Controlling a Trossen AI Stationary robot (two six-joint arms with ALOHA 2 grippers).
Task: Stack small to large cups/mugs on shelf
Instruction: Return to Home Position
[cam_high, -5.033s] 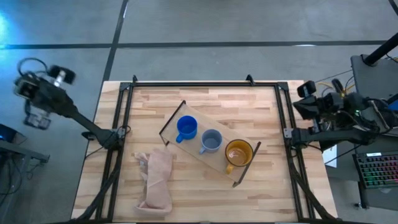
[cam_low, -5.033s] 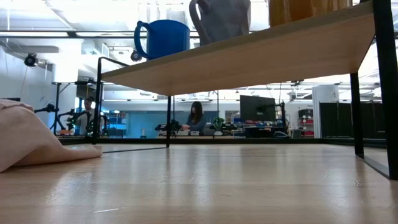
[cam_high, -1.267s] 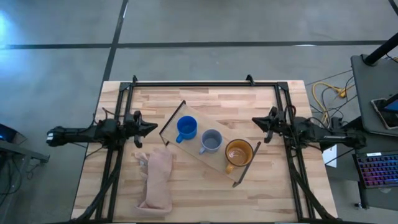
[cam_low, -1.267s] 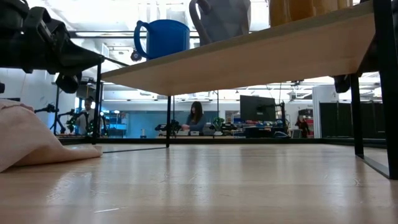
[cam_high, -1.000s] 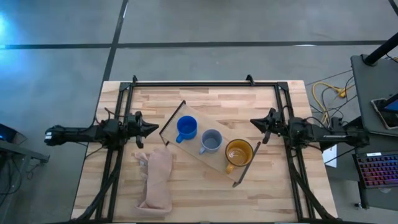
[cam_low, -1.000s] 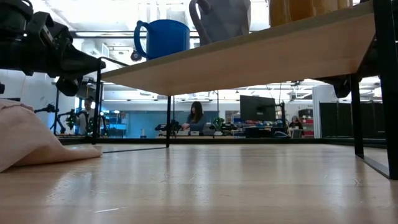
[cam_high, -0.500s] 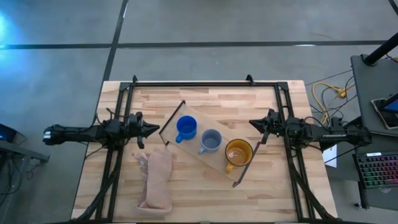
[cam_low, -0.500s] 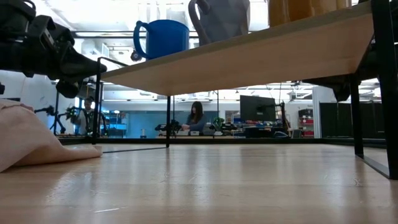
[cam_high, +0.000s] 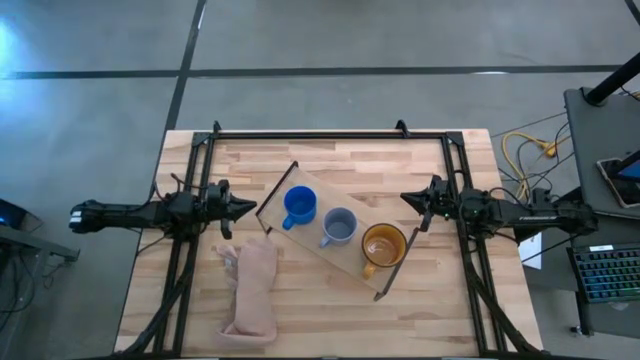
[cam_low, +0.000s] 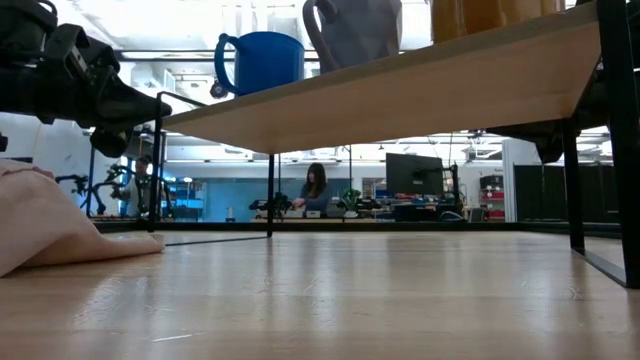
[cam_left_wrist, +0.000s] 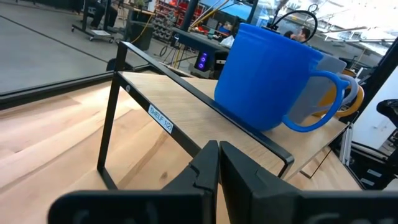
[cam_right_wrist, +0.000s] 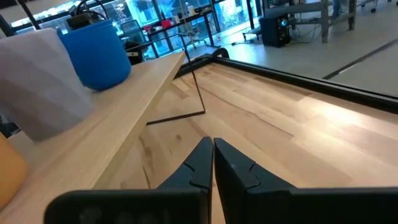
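Note:
Three mugs stand upright in a row on the light-wood shelf (cam_high: 313, 204): a bright blue one (cam_high: 300, 206), a grey-blue one (cam_high: 340, 227) and a yellow-orange one (cam_high: 383, 246). My left gripper (cam_high: 250, 206) is shut and empty, just left of the shelf's left end frame, pointing at the blue mug (cam_left_wrist: 267, 74). My right gripper (cam_high: 405, 198) is shut and empty, just right of the shelf's far long edge (cam_right_wrist: 143, 93). The mugs also show in the low view, above the shelf board (cam_low: 400, 90).
A pale pink-beige cloth (cam_high: 253, 290) lies crumpled on the table near the front left, below my left gripper. Black metal rails (cam_high: 330, 133) run along the table's far, left and right edges. People stand in the room beyond the table (cam_low: 315, 188).
My right gripper has gone a little toward the table's left edge, closer to the shelf. My left gripper has come down and in toward the shelf. The mugs and shelf have stayed where they were.

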